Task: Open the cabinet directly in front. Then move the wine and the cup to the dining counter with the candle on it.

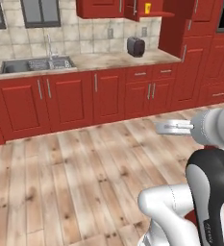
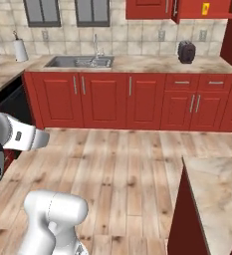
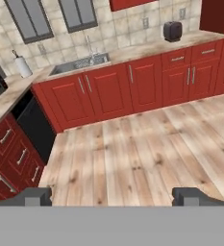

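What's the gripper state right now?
Gripper: open, jaws wide apart, holding nothing, over the wood floor.

Toaster (image 2: 186, 52) on worktop (image 2: 137, 63) right of sink (image 2: 77, 62). Faucet (image 2: 94, 44) behind sink. Paper towel roll (image 2: 20, 50) far left. Wood floor (image 2: 122, 169).

Glossy white rounded arm (image 1: 173, 206), black joint shell, pale grey claw (image 1: 173, 128)

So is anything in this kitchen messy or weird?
Nothing is spilled or broken. One thing stands out: the red upper cabinet above the toaster has a door hanging open, with the small yellow cup sitting on its shelf.
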